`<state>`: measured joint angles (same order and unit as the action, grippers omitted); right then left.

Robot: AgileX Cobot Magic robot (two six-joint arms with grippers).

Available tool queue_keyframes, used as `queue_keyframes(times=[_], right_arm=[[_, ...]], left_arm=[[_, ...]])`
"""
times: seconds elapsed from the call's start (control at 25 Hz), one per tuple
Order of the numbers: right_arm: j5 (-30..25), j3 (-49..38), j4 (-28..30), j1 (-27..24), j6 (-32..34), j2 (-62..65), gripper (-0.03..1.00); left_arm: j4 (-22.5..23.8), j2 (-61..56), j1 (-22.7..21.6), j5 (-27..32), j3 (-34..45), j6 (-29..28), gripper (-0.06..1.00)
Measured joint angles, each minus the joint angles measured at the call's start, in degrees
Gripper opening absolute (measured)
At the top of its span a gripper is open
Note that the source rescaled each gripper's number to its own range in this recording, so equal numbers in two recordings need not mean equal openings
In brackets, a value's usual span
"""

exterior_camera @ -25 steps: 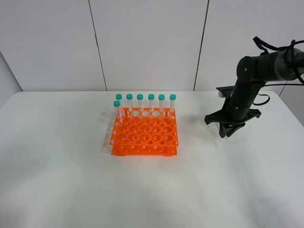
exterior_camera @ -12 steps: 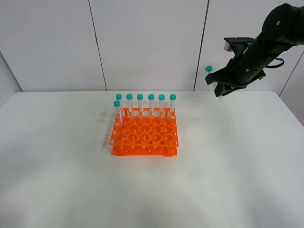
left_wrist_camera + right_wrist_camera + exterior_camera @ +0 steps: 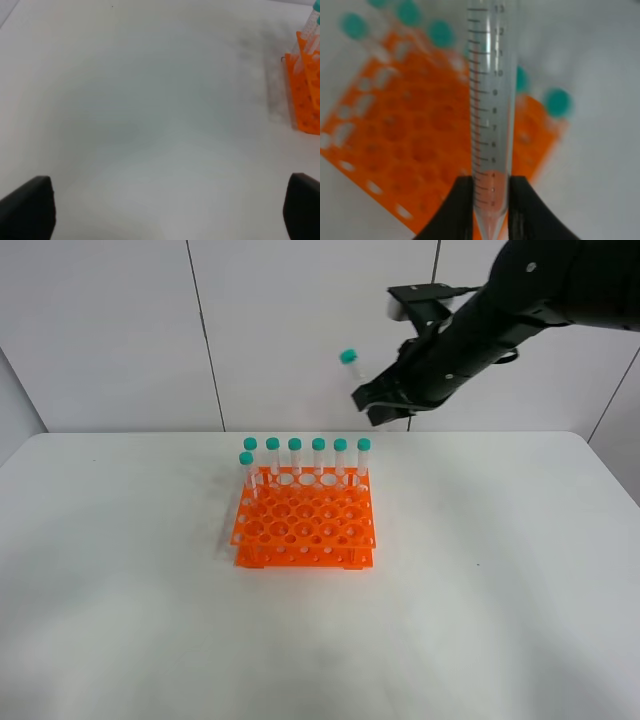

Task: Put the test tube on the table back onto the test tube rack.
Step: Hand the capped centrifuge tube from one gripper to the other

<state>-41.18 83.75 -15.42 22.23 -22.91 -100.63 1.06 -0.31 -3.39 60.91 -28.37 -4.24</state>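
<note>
The right arm (image 3: pixel 520 300) stretches high and across toward the middle, its right gripper (image 3: pixel 372 405) pinched on the tapered end of the test tube (image 3: pixel 354 378) (dark fingers (image 3: pixel 457 210) pressing either side), while the left gripper (image 3: pixel 165 210) points downward, jaws spread wide.

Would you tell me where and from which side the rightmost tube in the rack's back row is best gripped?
I would grip the rightmost tube on its neck just under the teal cap, coming straight down from above. It stands upright, its lower part sunk in the test tube rack, with a neighbour close beside it.
</note>
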Motion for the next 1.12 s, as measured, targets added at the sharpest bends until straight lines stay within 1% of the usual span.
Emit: queue_keyframes(times=[0.16, 0.2, 0.32, 0.4, 0.6, 0.72, 0.84, 0.92, 0.96, 1.08, 1.12], right_arm=[[8.69, 0.00, -0.12, 9.92, -0.59, 0.00, 0.01], [11.65, -0.07, -0.12, 12.21, -0.72, 0.00, 0.01], [18.55, -1.75, 0.10, 17.81, -1.89, 0.11, 0.01], [22.83, -4.18, 0.15, 20.98, -3.85, 0.11, 0.01], [32.92, -12.55, 0.24, 25.78, -7.11, 0.15, 0.01], [40.48, -20.24, 0.53, 28.18, -9.58, 1.31, 0.01], [50.56, -28.37, 0.66, 30.39, -10.49, 4.57, 0.01], [56.99, -33.36, 0.73, 31.38, -8.75, 7.71, 0.01], [60.22, -35.89, 0.97, 31.54, -6.70, 9.41, 0.01], [68.25, -42.36, 3.06, 31.65, 1.64, 14.46, 0.01], [71.10, -45.93, 5.96, 31.65, 7.41, 17.51, 0.01]], left_arm=[[0.00, 0.00, 0.00, 0.00, 0.00, 0.00, 1.00], [0.00, 0.00, 0.00, 0.00, 0.00, 0.00, 1.00], [0.00, 0.00, 0.00, 0.00, 0.00, 0.00, 1.00], [0.00, 0.00, 0.00, 0.00, 0.00, 0.00, 1.00], [0.00, 0.00, 0.00, 0.00, 0.00, 0.00, 1.00], [0.00, 0.00, 0.00, 0.00, 0.00, 0.00, 1.00], [0.00, 0.00, 0.00, 0.00, 0.00, 0.00, 1.00], [0.00, 0.00, 0.00, 0.00, 0.00, 0.00, 1.00], [0.00, 0.00, 0.00, 0.00, 0.00, 0.00, 1.00], [0.00, 0.00, 0.00, 0.00, 0.00, 0.00, 1.00], [0.00, 0.00, 0.00, 0.00, 0.00, 0.00, 1.00]])
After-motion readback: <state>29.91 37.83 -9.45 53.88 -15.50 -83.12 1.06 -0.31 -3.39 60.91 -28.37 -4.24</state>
